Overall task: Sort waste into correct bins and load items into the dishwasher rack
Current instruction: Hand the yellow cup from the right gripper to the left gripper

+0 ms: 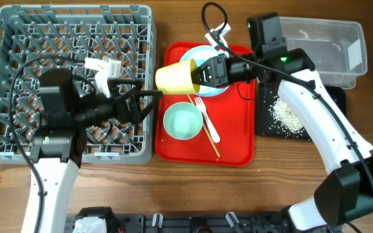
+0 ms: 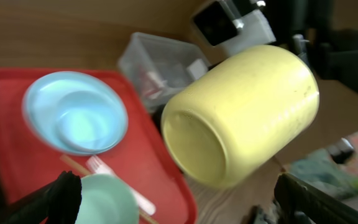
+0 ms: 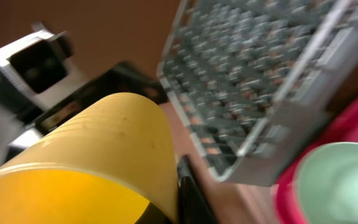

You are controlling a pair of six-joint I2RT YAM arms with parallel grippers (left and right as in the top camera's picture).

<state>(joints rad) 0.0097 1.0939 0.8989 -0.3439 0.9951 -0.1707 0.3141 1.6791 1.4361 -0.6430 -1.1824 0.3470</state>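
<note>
Right tool grips yellow cup by its rim (tipped sideways).

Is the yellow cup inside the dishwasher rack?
No, the right end effector holds the cup over the red tray's edge, outside the rack.

Rack left; tray centre; tub right

A yellow cup was seen on its side at centre right, base turned toward the lens. At left, a pale blue bowl was framed by a red tray; a clear tub was seen at upper centre.
</note>
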